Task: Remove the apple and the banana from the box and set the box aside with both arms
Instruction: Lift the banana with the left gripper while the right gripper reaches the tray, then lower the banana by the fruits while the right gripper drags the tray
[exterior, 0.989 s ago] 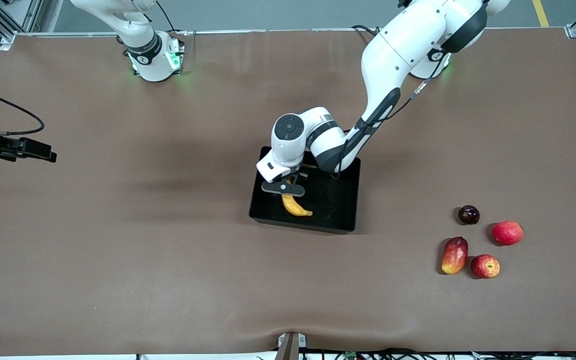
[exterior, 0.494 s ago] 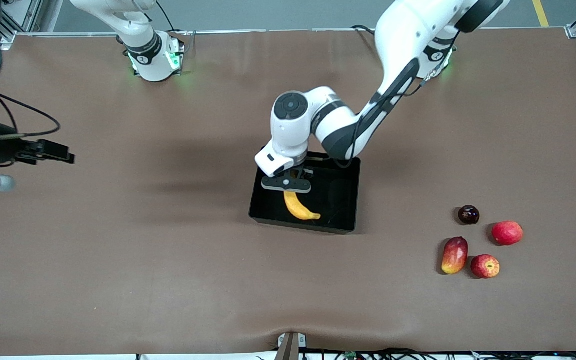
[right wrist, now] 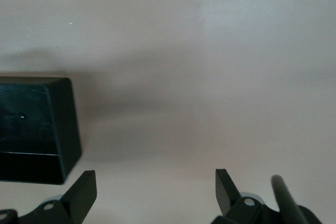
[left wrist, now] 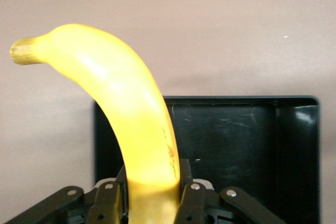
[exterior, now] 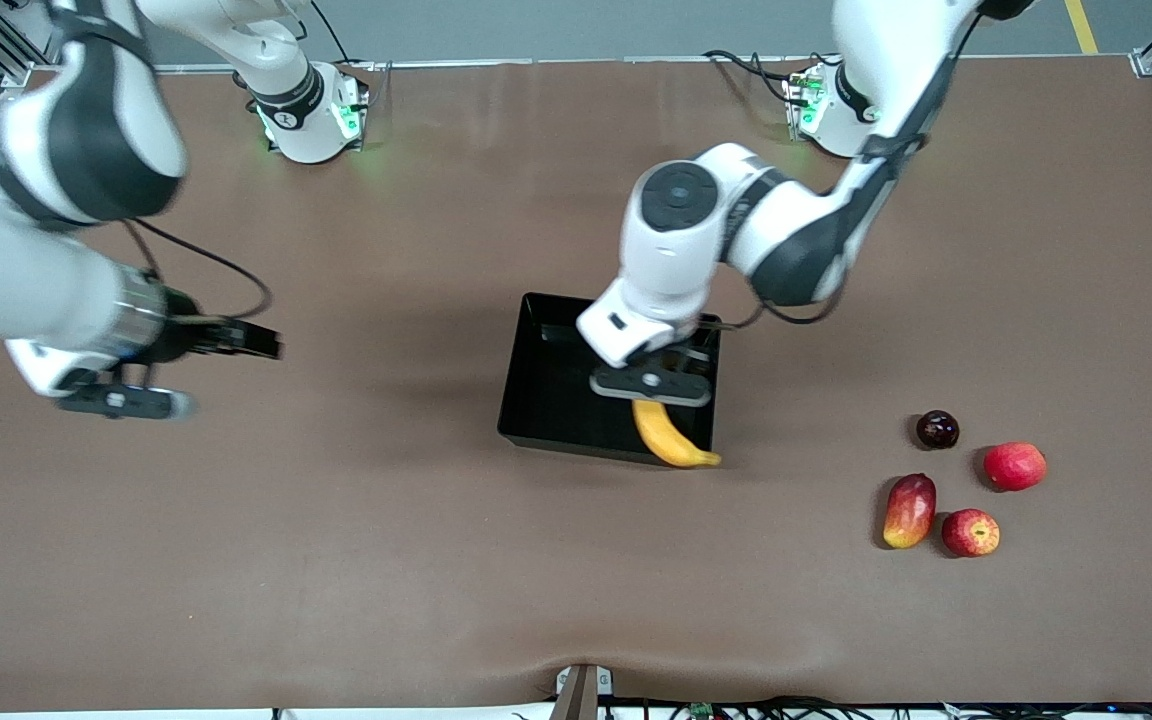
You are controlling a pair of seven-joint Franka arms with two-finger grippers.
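Note:
My left gripper (exterior: pixel 651 385) is shut on the yellow banana (exterior: pixel 673 441) and holds it in the air over the corner of the black box (exterior: pixel 546 395) that is near the front camera, at the left arm's end. In the left wrist view the banana (left wrist: pixel 131 108) rises from between the gripper's (left wrist: pixel 151 195) fingers, with the box (left wrist: pixel 241 140) below. My right gripper (exterior: pixel 119 402) is open and empty over bare table toward the right arm's end; its wrist view shows the open gripper (right wrist: pixel 152 187) and a box corner (right wrist: pixel 31 124). The red apple with yellow streaks (exterior: pixel 970 532) lies near the left arm's end.
Beside the apple lie an oblong red-yellow mango (exterior: pixel 909 510), a plain red-pink round fruit (exterior: pixel 1014 466) and a small dark round fruit (exterior: pixel 937 429). The brown table mat spreads around the box.
My left gripper has lifted the banana out of the box and carried it toward the left arm's end. My right arm has swung in from the table's end toward the box.

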